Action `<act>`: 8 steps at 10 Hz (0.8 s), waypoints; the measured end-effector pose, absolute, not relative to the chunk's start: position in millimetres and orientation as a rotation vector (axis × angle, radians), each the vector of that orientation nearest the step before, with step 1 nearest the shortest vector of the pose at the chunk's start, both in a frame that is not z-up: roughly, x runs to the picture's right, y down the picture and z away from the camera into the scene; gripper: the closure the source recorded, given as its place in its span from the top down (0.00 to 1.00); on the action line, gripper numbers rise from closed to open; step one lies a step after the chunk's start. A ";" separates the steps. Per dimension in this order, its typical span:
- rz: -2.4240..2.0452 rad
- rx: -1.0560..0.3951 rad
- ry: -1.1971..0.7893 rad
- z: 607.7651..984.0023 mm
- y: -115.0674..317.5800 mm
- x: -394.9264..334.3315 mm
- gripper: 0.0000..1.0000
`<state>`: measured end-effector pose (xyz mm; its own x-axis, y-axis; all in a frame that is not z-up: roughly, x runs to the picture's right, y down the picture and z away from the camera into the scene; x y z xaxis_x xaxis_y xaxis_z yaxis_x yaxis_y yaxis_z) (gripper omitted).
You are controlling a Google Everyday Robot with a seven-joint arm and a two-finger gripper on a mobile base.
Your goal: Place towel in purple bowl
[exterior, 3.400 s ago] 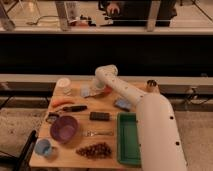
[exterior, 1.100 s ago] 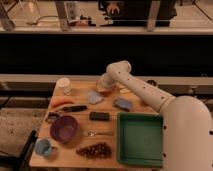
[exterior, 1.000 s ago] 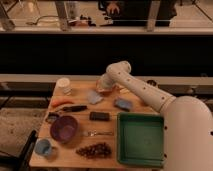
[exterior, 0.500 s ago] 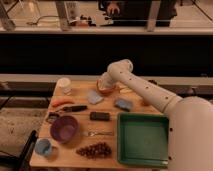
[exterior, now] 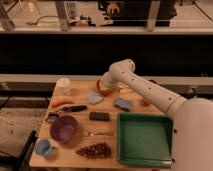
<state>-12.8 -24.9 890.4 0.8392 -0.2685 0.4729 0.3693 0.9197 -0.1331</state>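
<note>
Slightly lifted, my gripper (exterior: 103, 86) hovers at the far side of the towel (exterior: 95, 98); its grip I cannot tell. Towel lies on worktop (exterior: 80, 90), outside the purple bowl (exterior: 63, 128).

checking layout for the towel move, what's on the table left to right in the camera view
light-blue cup, purple bowl, towel, green tray; gripper at the back, by the orange bowl

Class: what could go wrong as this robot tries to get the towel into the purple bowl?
1. The claw hangs at the orange bowl, just behind the towel, so it might bump that bowl on the way down.
2. A deeper blue cloth lies close by and might be picked up instead.
</note>
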 end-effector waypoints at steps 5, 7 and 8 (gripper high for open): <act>-0.387 -0.250 -0.506 891.5 -20.3 -20.3 0.80; -0.411 -0.261 -0.537 890.9 -18.3 -26.8 0.80; -0.419 -0.264 -0.554 890.3 -17.4 -28.6 0.80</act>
<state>-28.6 -17.4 890.3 0.7697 -0.3117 0.5571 0.4515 0.8828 -0.1299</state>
